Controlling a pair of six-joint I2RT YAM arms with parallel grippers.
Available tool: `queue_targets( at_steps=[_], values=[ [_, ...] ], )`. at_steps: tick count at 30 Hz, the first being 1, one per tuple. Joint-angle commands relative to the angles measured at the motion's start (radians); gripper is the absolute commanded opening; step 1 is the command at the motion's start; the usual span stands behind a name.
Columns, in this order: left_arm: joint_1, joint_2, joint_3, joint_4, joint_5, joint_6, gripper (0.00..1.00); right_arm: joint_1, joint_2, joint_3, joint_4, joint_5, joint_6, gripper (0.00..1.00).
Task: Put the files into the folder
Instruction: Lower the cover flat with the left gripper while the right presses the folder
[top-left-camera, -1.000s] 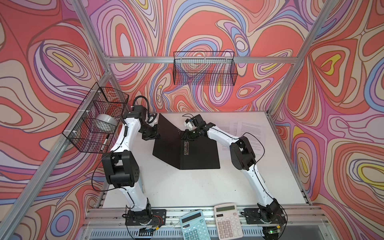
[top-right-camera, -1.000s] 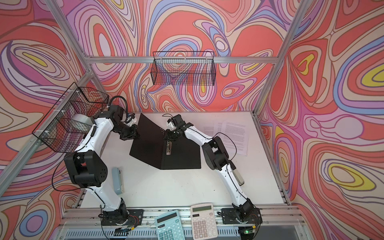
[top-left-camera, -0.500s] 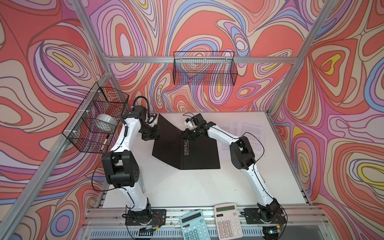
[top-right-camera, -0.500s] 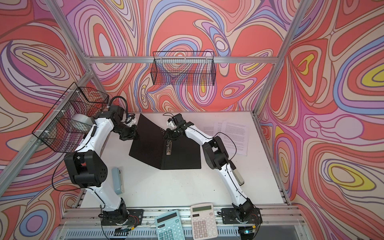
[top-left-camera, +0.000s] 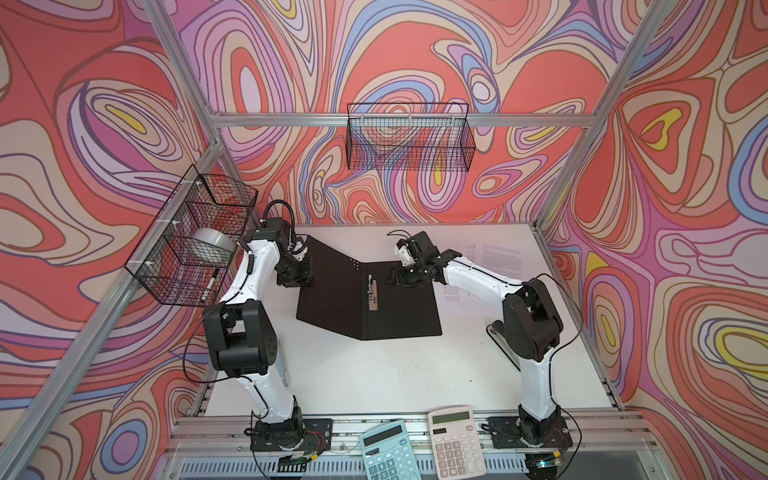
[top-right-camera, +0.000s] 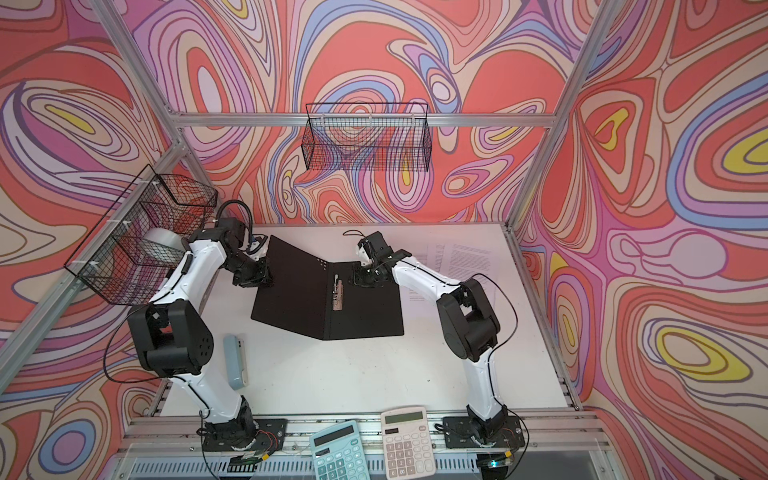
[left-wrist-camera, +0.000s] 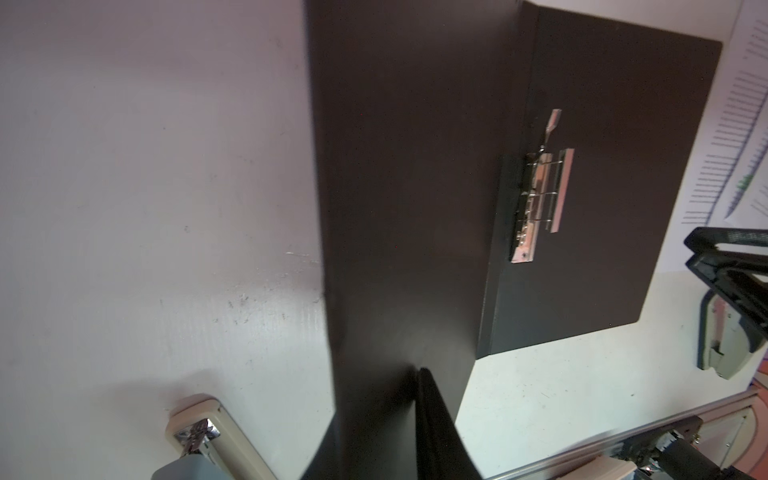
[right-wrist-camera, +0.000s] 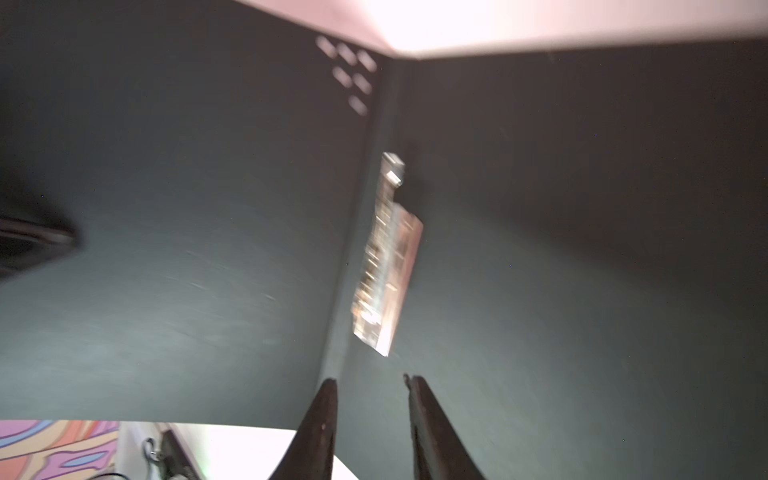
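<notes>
The folder (top-left-camera: 399, 307) (top-right-camera: 365, 309) lies open in mid-table, black inside up, with its metal clip (top-left-camera: 372, 293) (left-wrist-camera: 540, 195) (right-wrist-camera: 386, 257) by the spine. Its left cover (left-wrist-camera: 395, 166) slopes upward. My left gripper (top-left-camera: 305, 276) (top-right-camera: 266, 278) (left-wrist-camera: 395, 382) is at that cover's outer edge. One finger (left-wrist-camera: 432, 415) lies against the black face and the other is hidden behind it. My right gripper (top-left-camera: 395, 278) (top-right-camera: 361, 280) (right-wrist-camera: 370, 378) hovers open over the folder's right half (right-wrist-camera: 582, 208) near the spine, holding nothing. The files (top-left-camera: 494, 257) (top-right-camera: 461, 257) (left-wrist-camera: 744, 124) lie at the far right, partly under the right arm.
A stapler (top-right-camera: 235, 359) (left-wrist-camera: 195, 436) lies by the left arm's base. Two calculators (top-left-camera: 386, 453) (top-left-camera: 455, 440) sit on the front rail. One wire basket (top-left-camera: 195, 245) holding a tape roll hangs on the left wall, another (top-left-camera: 409, 137) on the back wall.
The folder's left cover has swung slightly farther out to the left with my left gripper. My right gripper has shifted a little to the right over the folder, its jaws a bit wider.
</notes>
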Motion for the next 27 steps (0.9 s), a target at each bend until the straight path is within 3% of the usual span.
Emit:
queue_targets(
  at_steps=[1, 10, 16, 27],
  values=[
    [0.016, -0.025, -0.02, -0.005, -0.062, 0.033, 0.28, -0.002, -0.037, -0.091, 0.017, 0.06, 0.012, 0.32],
    [0.038, -0.007, -0.024, 0.019, -0.079, 0.039, 0.45, -0.003, -0.095, -0.225, 0.06, 0.075, 0.027, 0.32],
    [0.041, 0.021, -0.017, 0.037, -0.096, 0.036, 0.47, -0.003, -0.128, -0.267, 0.065, 0.08, 0.028, 0.33],
    [0.05, 0.084, 0.043, 0.056, -0.172, 0.029, 0.61, -0.003, -0.179, -0.311, 0.066, 0.093, 0.027, 0.34]
  ],
)
